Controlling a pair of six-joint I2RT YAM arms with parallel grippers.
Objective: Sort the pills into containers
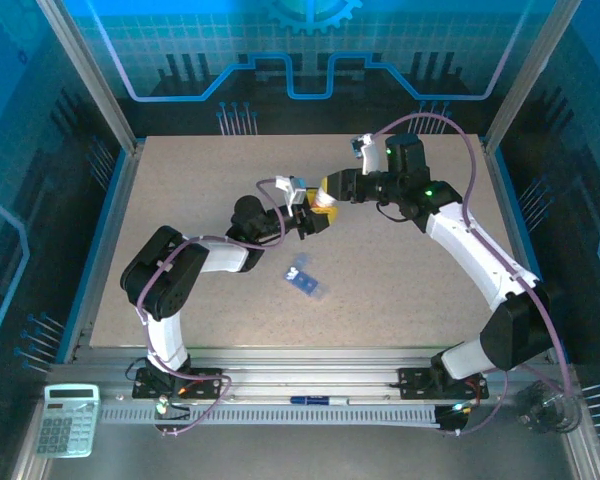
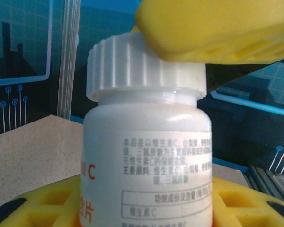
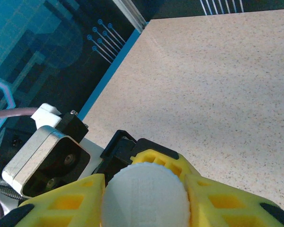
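A white pill bottle (image 2: 146, 156) with orange lettering and a ribbed white cap (image 2: 142, 71) is held upright above the middle of the table (image 1: 180, 200). My left gripper (image 1: 313, 217) is shut on its body, with a yellow finger (image 2: 47, 201) on each side. From the right, my right gripper (image 1: 333, 189) is closing on the cap (image 3: 146, 196), and its yellow fingers (image 3: 61, 203) are on both sides. Neither of those fingers (image 2: 213, 33) rests against the cap's top. The containers, a blue translucent pill box (image 1: 306, 279), lie flat on the table nearer the front. No pills are visible.
A calculator (image 1: 68, 420) sits off the table at the front left. A pen (image 1: 315, 400) lies on the front rail, and a clear cup (image 1: 545, 410) stands at the front right. Metal frame posts and blue panels enclose the table.
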